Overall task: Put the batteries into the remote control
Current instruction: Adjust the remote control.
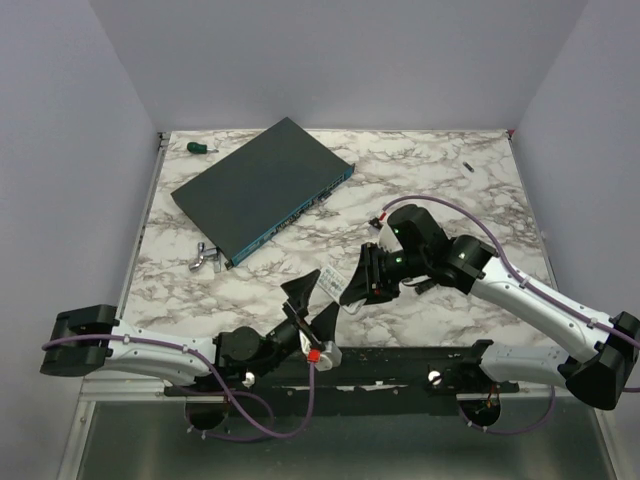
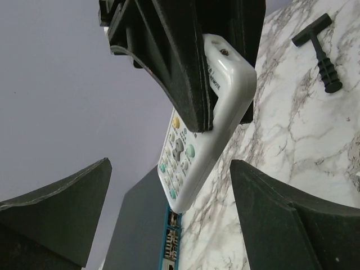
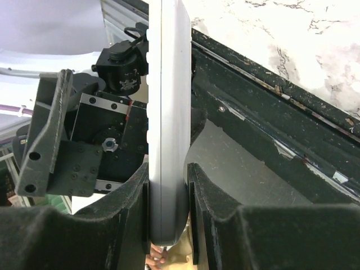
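Right end effector [image 3: 169, 202] clamps remote control [image 2: 194, 152]; dark box [image 1: 262, 190], T-tool [image 2: 320, 48] beyond.

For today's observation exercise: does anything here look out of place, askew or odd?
The remote control is off the table: the right hand clamps one end and holds it in the air, button face toward the open left hand. The dark box lies skewed to the table's edges. Nothing looks spilled or broken.

- Remote control [image 2: 202, 152]: white casing; yellow, green and grey buttons.
- Table [image 1: 430, 170]: white marble pattern, grey-brown veins.
- Flat box [image 1: 262, 185]: dark grey top, blue front edge.
- T-shaped tool [image 2: 323, 56]: black.
- Screwdriver [image 1: 203, 148]: green handle.
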You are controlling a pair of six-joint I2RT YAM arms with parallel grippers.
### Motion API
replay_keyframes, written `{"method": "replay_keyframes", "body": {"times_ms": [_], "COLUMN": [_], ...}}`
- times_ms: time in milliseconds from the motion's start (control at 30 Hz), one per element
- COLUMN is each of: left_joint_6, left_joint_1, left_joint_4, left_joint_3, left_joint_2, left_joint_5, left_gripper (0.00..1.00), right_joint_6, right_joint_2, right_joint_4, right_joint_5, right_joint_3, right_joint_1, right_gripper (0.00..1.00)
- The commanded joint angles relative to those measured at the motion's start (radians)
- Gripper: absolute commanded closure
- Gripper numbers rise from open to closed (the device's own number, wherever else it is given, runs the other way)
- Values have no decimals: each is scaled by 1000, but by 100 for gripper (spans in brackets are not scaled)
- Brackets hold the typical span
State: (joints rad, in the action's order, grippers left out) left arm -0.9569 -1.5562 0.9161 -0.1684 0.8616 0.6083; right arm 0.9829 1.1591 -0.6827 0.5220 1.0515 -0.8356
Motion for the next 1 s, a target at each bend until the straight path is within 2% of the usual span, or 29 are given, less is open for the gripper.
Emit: {"method": "replay_keyframes", "body": {"times_ms": [0, 200, 667, 833, 900, 967], "left_joint_6": [-105, -117, -129, -114, -109, -104], "left_joint_1": [-16, -18, -19, -18, -19, -21], "left_joint_4": [231, 324, 411, 463, 479, 493], "left_joint_3": [-9, -23, -72, -69, -69, -69], "left_joint_2": [115, 204, 332, 356, 367, 377], "left_joint_5": [29, 23, -9, -20, -15, -4], "left_gripper": [17, 40, 67, 97, 100, 100], "right_joint_6": [30, 58, 88, 94, 91, 78], "right_joint_2": [-14, -22, -25, -30, -33, -39], "right_joint_4": [39, 76, 119, 127, 127, 124], "right_joint_5": [46, 60, 112, 118, 114, 88], "right_joint_3": [-17, -33, -65, -76, -69, -55], "right_joint_1": [8, 7, 7, 7, 7, 7], "right_gripper": [99, 99, 99, 99, 95, 85]}}
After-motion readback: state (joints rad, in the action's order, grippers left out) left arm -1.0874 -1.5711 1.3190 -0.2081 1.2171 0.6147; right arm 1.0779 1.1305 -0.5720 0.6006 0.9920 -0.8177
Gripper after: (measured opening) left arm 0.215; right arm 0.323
